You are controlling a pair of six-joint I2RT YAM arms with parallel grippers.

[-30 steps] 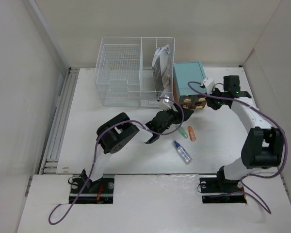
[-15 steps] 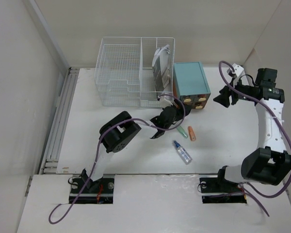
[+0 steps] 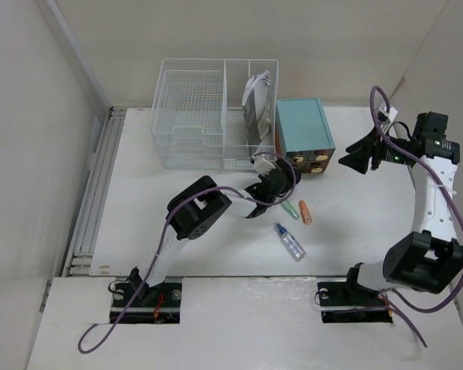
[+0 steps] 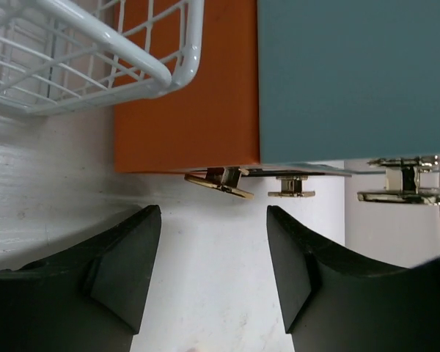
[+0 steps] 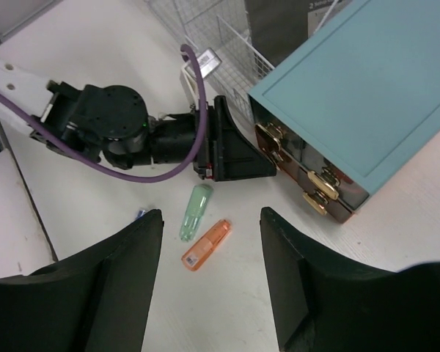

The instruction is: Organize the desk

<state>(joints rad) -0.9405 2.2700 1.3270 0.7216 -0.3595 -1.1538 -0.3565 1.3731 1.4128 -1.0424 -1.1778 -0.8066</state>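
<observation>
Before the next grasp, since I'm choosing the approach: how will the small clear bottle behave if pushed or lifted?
The bottle lies on its side on the desk and looks round, so a sideways push would probably roll it. Small and clear, it is likely light, stiff plastic. Its smooth wall may slip in a loose grip.

Fingers parted, the right gripper (image 5: 211,214) hangs off to the right of a green marker (image 5: 196,210) and an orange marker (image 5: 207,253) lying side by side on the white desk (image 5: 117,44), just beside the left gripper (image 5: 235,150) and a teal drawer box (image 5: 359,103).
</observation>
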